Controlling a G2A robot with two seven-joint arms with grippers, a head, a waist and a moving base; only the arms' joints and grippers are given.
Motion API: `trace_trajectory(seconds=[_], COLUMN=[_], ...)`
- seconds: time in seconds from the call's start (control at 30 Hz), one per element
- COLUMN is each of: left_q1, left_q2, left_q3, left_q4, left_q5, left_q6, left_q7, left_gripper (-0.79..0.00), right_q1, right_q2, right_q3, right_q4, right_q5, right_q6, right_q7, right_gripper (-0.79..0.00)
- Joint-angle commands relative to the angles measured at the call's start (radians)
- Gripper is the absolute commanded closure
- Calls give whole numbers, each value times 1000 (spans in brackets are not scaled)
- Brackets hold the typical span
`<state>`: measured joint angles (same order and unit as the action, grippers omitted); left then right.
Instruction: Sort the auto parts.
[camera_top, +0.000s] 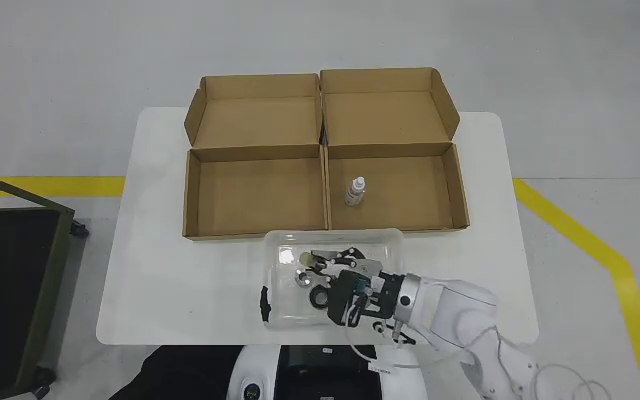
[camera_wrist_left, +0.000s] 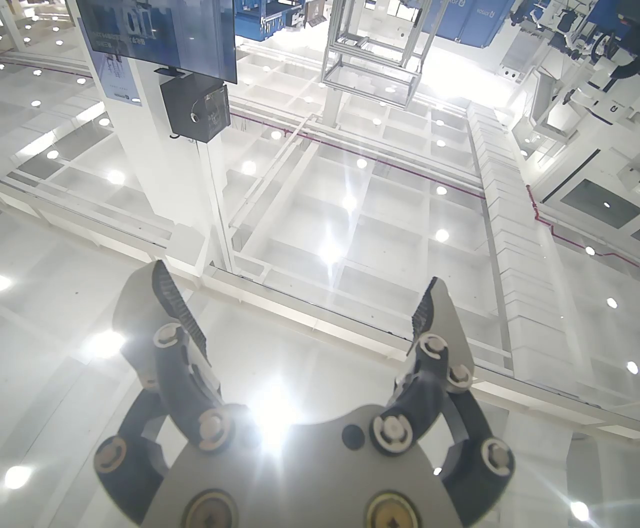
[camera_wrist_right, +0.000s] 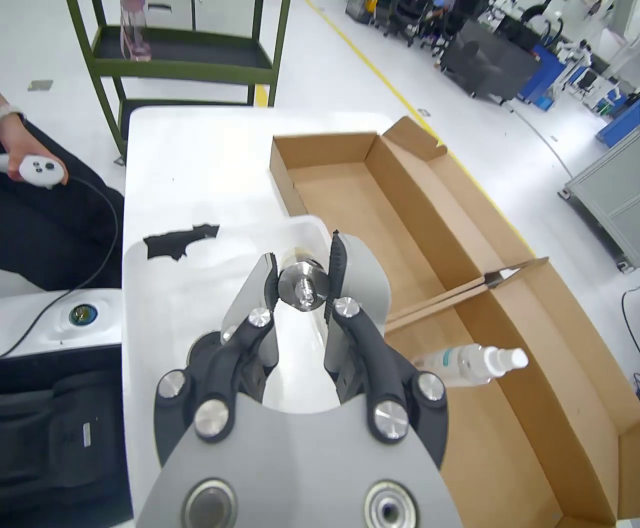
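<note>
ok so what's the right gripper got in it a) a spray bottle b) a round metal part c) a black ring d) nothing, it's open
b: the right gripper is shut on a round metal part, while the spray bottle sits in a cardboard box.

right arm at 5 o'clock, right gripper (camera_wrist_right: 303, 265) aimed toward 9 o'clock, clamped on what seems a metal part (camera_wrist_right: 300, 292); left gripper (camera_wrist_left: 295, 287) spread wide, upturned.
</note>
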<state>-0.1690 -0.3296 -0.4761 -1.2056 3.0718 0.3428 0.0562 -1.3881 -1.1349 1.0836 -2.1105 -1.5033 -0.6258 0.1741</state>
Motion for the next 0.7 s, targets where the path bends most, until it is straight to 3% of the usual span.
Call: trace_trajectory(seconds=[0.0, 0.33, 0.67], left_q1=[0, 0, 0], left_q2=[0, 0, 0], left_q3=[0, 0, 0], left_q4=[0, 0, 0], left_q5=[0, 0, 0], left_q6=[0, 0, 0], left_q7=[0, 0, 0], left_gripper=[-785, -785, -785], right_q1=[19, 51, 36], right_q2=[-4, -15, -15], right_q3=[-3, 35, 76], right_q4=[1, -41, -94], right_q5=[25, 202, 251], right_q6=[21, 87, 85], right_q7=[-39, -196, -308], right_gripper=[0, 0, 0])
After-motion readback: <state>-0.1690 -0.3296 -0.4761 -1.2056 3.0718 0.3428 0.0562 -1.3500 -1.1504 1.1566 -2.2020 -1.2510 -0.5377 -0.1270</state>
